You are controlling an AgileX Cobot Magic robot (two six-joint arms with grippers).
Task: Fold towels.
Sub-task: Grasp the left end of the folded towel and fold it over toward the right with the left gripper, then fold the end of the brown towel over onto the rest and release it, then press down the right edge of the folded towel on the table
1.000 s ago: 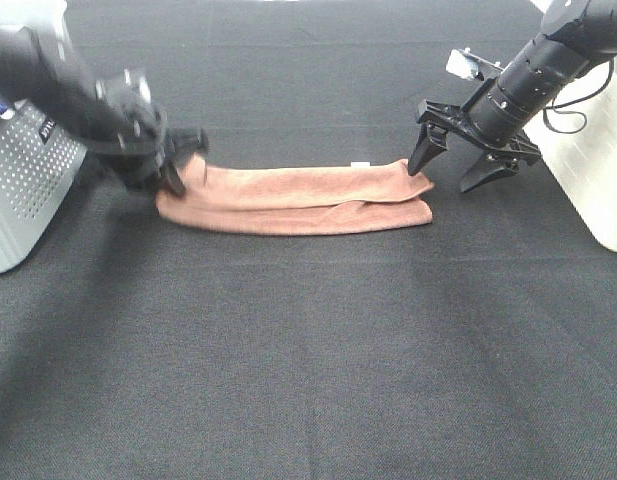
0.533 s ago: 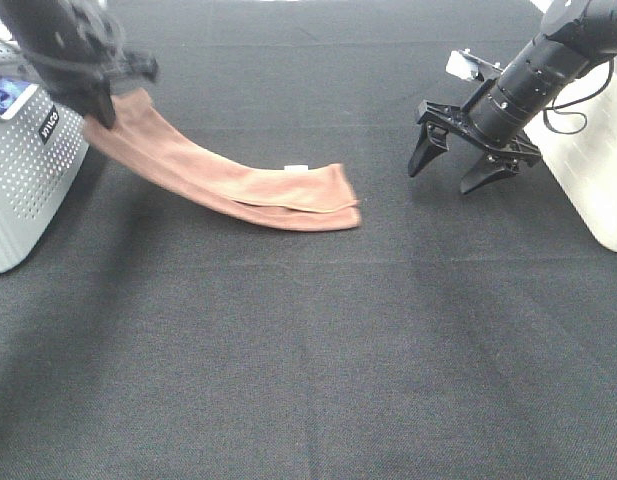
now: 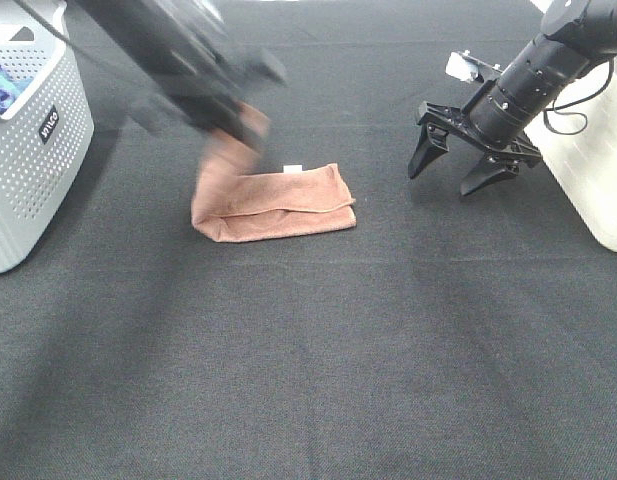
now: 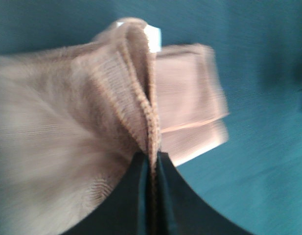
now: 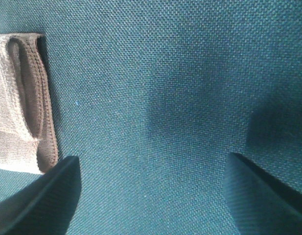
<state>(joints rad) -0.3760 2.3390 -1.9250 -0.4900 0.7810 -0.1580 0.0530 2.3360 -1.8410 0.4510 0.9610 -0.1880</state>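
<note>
Left gripper upper left of centre, blurred, clenched on raised end of folded towel, right gripper upper right, jaws spread, grasping nothing

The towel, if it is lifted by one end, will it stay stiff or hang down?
Probably floppy: the towel bends sharply below its lifted end. Likely light: the left jaws carry it by a thin hem pinch.

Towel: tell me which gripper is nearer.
Left. The left gripper is shut on the towel, at its hem; the right gripper hangs open off to its side, not touching.
</note>
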